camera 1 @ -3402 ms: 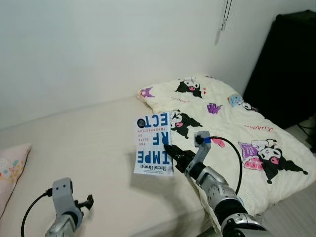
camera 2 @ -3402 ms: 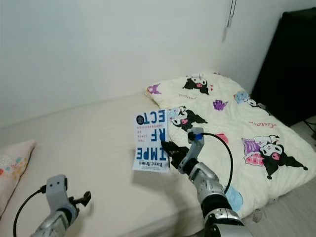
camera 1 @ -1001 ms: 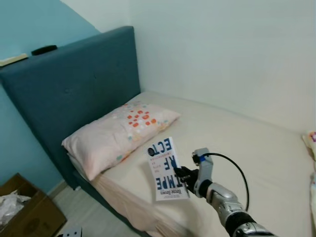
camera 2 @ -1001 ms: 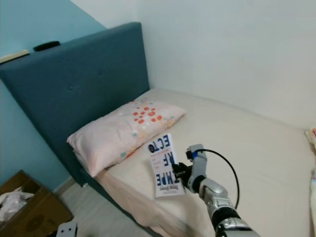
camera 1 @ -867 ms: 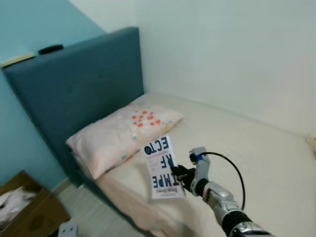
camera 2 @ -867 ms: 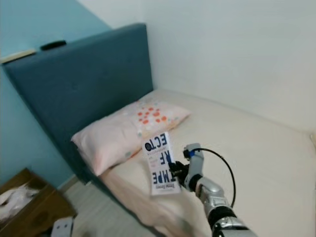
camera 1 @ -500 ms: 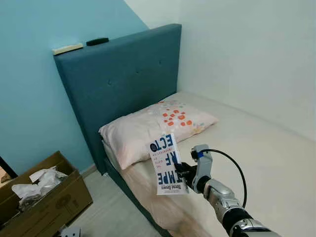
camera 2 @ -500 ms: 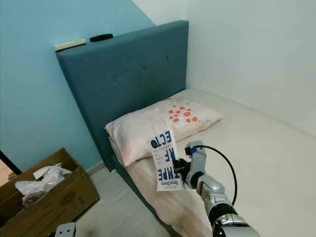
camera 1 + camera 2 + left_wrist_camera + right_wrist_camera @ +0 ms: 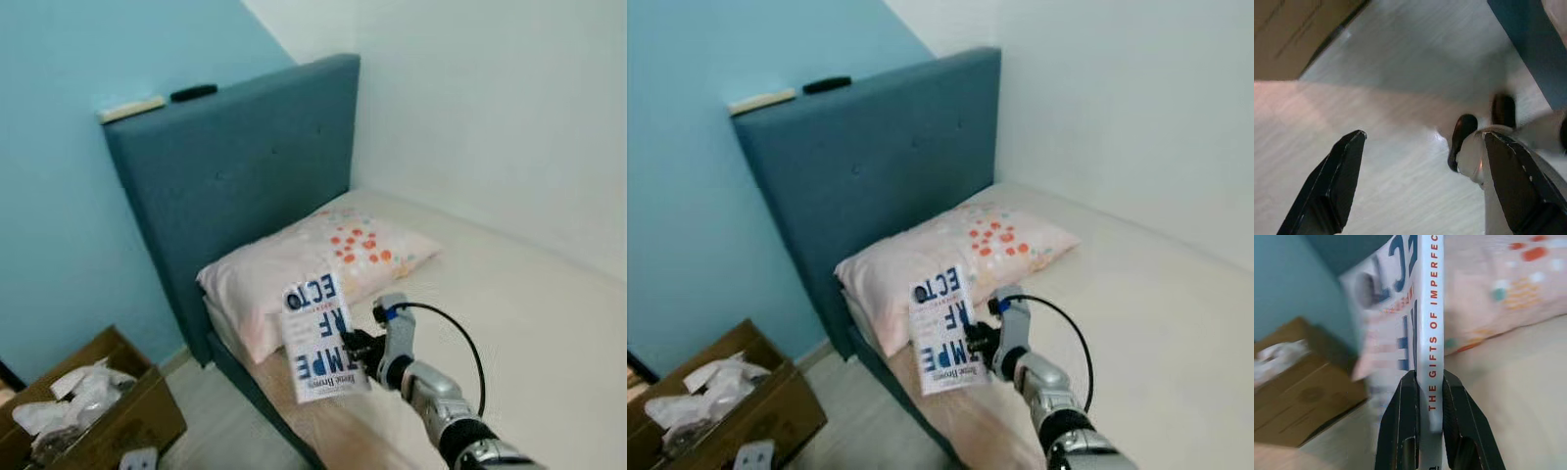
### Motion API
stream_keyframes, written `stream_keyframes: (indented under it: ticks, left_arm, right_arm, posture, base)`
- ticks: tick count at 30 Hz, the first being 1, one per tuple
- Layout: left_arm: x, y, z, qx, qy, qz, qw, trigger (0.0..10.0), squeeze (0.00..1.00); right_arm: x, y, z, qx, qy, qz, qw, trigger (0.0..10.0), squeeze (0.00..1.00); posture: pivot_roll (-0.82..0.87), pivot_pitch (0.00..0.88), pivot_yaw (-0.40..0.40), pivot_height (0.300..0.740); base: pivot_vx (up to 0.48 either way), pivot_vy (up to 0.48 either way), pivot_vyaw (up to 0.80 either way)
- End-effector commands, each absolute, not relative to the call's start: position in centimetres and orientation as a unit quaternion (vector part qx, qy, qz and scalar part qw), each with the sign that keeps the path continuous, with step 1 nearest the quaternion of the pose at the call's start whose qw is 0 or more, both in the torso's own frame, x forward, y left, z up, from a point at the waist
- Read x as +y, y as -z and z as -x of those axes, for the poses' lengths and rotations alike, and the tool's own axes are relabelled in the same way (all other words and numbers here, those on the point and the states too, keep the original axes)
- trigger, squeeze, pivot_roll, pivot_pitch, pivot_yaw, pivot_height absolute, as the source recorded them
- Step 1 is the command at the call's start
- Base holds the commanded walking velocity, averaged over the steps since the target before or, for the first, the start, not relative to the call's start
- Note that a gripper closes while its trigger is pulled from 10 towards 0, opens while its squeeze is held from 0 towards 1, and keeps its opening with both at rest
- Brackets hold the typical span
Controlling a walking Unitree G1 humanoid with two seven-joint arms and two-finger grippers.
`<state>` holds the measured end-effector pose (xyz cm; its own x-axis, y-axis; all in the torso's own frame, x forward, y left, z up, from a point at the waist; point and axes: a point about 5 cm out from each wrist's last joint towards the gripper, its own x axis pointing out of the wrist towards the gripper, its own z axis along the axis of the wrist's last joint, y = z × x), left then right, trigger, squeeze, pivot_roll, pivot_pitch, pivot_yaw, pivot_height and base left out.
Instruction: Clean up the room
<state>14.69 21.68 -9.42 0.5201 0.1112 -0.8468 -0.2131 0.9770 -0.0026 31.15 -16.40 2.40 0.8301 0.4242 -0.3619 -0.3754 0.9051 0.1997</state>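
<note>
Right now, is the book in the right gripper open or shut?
Shut. The book is held upright with its covers together, and the right gripper has its fingers clamped on either side of the spine.

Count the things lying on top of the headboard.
2: a pale flat thing toward the left end of the headboard, and a small black thing just right of it. Others may be hidden.

Bright, even daylight — soft shadows; eye views slightly blurred, wrist views smeared, pink glare patch.
</note>
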Motion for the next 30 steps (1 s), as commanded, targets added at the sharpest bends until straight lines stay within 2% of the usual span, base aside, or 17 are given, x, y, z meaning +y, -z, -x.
stream_keyframes:
  ticks: [1, 8, 15, 17, 18, 19, 22, 24, 26, 28, 30]
  left_arm:
    - [21.5, 9.6, -14.3, 0.490, -0.089, 0.051, 0.866, 10.0, 0.00]
    - [21.5, 9.6, -14.2, 0.490, -0.093, 0.051, 0.865, 10.0, 0.00]
    - [21.4, 9.6, -14.3, 0.487, -0.087, 0.065, 0.867, 10.0, 0.00]
    - [21.3, 9.6, -14.3, 0.490, -0.080, 0.058, 0.866, 10.0, 0.00]
    - [21.3, 9.7, -14.2, 0.492, -0.081, 0.056, 0.865, 10.0, 0.00]
    - [21.4, 9.7, -14.2, 0.492, -0.084, 0.057, 0.864, 10.0, 0.00]
    - [21.4, 9.7, -14.1, 0.493, -0.087, 0.058, 0.864, 10.0, 0.00]
    - [21.5, 9.7, -14.0, 0.494, -0.088, 0.056, 0.863, 10.0, 0.00]
    - [21.5, 9.7, -14.0, 0.494, -0.088, 0.056, 0.863, 10.0, 0.00]
    - [21.5, 9.8, -13.9, 0.498, -0.087, 0.053, 0.861, 10.0, 0.00]
    - [21.5, 9.8, -13.8, 0.499, -0.086, 0.053, 0.861, 10.0, 0.00]
  right_arm:
    - [-16.3, -2.8, -31.5, 0.195, -0.205, -0.061, 0.957, 10.0, 0.00]
    - [-16.4, -2.8, -31.5, 0.196, -0.205, -0.060, 0.957, 10.0, 0.00]
    - [-16.4, -2.6, -31.3, 0.204, -0.216, -0.062, 0.953, 10.0, 0.00]
    - [-16.1, -2.4, -31.1, 0.213, -0.238, -0.061, 0.946, 10.0, 0.00]
    - [-15.6, -1.5, -29.8, 0.246, -0.319, -0.046, 0.914, 10.0, 0.00]
    - [-15.4, -1.2, -29.4, 0.259, -0.347, -0.041, 0.901, 10.0, 0.00]
    - [-15.5, -1.0, -28.9, 0.272, -0.370, -0.044, 0.887, 10.0, 0.00]
    - [-15.8, -0.6, -27.9, 0.297, -0.415, -0.052, 0.858, 10.0, 0.00]
    - [-15.8, -0.6, -27.9, 0.297, -0.415, -0.052, 0.858, 10.0, 0.00]
    - [-16.6, -0.2, -27.0, 0.327, -0.448, -0.052, 0.831, 10.0, 0.00]
    - [-17.0, 0.0, -26.6, 0.339, -0.453, -0.048, 0.823, 10.0, 0.00]
  posture:
    - [-0.07, 0.027, 0.001, 0.702]
    - [-0.07, 0.028, 0.001, 0.702]
    - [-0.07, 0.029, 0.000, 0.702]
    - [-0.07, 0.030, 0.000, 0.702]
    - [-0.07, 0.032, 0.002, 0.702]
    - [-0.07, 0.032, 0.002, 0.702]
    - [-0.07, 0.032, 0.000, 0.702]
    - [-0.07, 0.033, -0.001, 0.702]
    - [-0.07, 0.033, -0.001, 0.702]
    - [-0.08, 0.033, -0.002, 0.702]
    - [-0.08, 0.033, -0.002, 0.702]
  base:
    - [0.480, 0.000, 0.00]
    - [0.441, 0.000, 0.00]
    - [0.000, 0.000, 0.00]
    - [0.000, -0.469, 0.00]
    - [0.000, -0.469, 0.00]
    - [0.000, -0.469, 0.00]
    - [0.000, -0.156, 0.00]
    - [0.000, 0.000, 0.00]
    - [0.000, 0.000, 0.00]
    - [0.000, 0.000, 0.00]
    - [0.000, 0.000, 0.00]
